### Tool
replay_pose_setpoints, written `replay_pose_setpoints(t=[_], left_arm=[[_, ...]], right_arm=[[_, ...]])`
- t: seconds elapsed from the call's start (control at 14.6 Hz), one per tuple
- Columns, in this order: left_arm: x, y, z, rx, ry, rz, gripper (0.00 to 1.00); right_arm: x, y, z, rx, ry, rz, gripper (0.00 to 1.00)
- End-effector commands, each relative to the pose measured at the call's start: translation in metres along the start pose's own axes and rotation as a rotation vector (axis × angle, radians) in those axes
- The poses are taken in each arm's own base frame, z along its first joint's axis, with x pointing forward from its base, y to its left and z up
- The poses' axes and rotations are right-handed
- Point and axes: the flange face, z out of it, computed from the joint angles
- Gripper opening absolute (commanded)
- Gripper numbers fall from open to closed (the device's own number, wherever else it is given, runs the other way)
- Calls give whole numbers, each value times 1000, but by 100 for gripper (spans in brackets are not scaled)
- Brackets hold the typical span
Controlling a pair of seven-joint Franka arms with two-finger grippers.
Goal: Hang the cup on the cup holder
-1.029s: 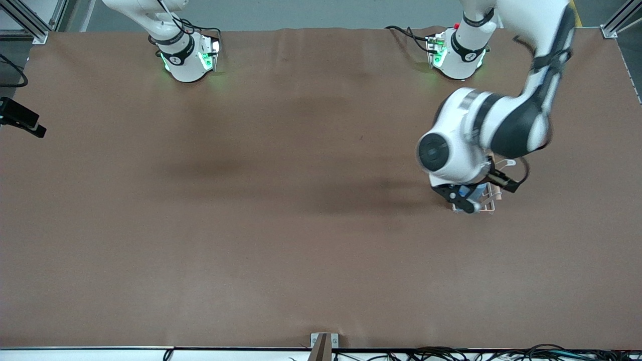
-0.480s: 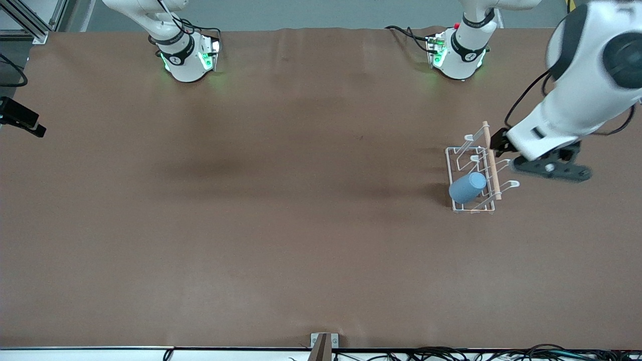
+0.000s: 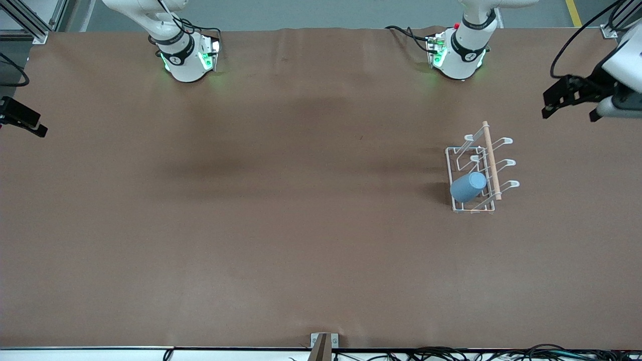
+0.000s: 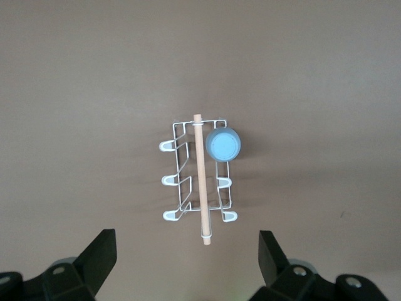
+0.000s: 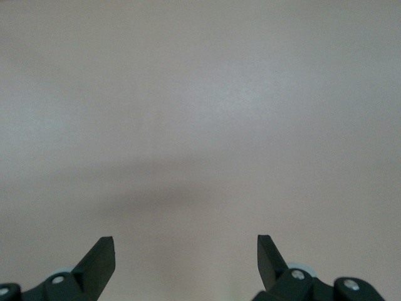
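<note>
Two arms over one brown bench (image 3: pixel 281 240), nothing else on it but the rack, its load and two more white arms at the far edge. Left gripper (image 3: pixel 577 103) up in the air over the bench edge at the left arm's end, jaws spread wide and empty, clear of everything. Right gripper (image 5: pixel 185 263) seen through its own wrist camera and at the left edge of the front view, waiting above bare bench, jaws likewise apart with nothing between them. Well below the left jaws and off toward the bench middle — the cup holder (image 3: pixel 457 150), white wire with a wooden rod along the top, standing upright on its base. Smallest of all, the cup (image 3: pixel 468 186), light blue, sitting inverted over one prong at the end of the rack nearer the front camera, apart from both grippers. By the look of it, hanging done — only pulling away and parking left.
</note>
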Motion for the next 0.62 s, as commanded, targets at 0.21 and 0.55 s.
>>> replay_pose_setpoints(t=[0.21,0.55], left_arm=[[21,0,-13,-11,43,-23,100],[34,0,-12,-2,36,-107,100]], right_arm=[[1,4,-3,-18,-5,1,100],[1,4,-3,-18,-5,2,100]])
